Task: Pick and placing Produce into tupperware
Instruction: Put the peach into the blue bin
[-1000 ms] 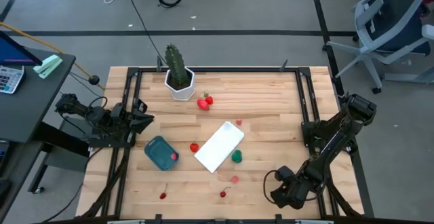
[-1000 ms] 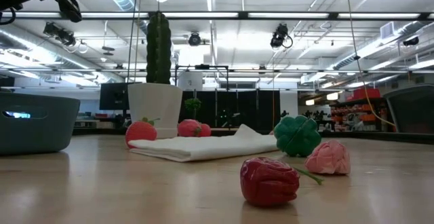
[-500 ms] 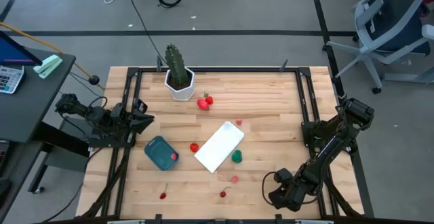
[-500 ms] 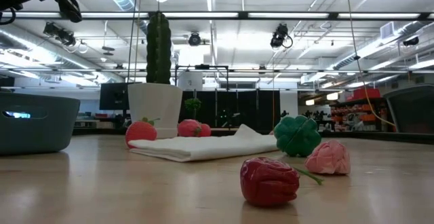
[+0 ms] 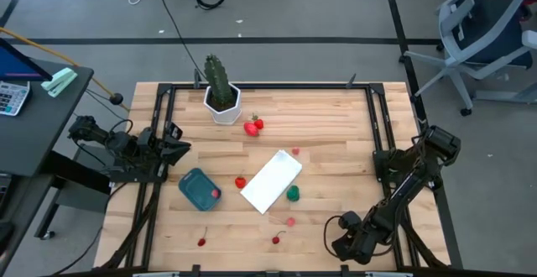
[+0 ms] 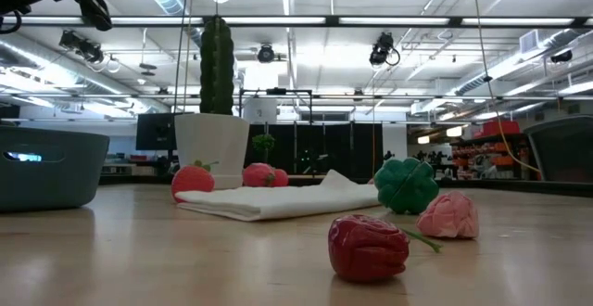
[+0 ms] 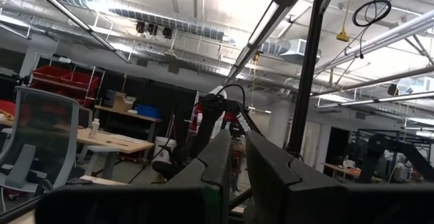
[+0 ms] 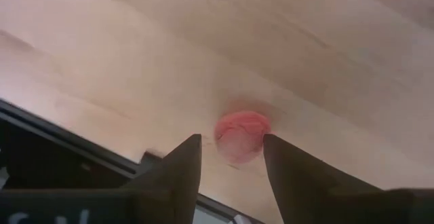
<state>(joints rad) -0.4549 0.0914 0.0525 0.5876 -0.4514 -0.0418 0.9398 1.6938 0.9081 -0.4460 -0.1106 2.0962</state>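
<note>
The teal tupperware sits on the table's left half with one red piece inside it; the low view shows its wall. Loose produce rests on the wood: two strawberries, a red piece, a green piece, a pink ball and two cherries. My right gripper is low at the near right, open. In its wrist view the pink ball lies ahead between the fingers, untouched. My left gripper waits shut at the left edge.
A folded white cloth lies mid-table among the fruit. A cactus in a white pot stands at the far left. Black frame rails run along both sides. The near table edge shows just behind the pink ball in the right wrist view.
My right arm has eased slightly toward the near edge, its elbow dropping a little, and the gripper has crept toward the pink ball. No produce has moved.
</note>
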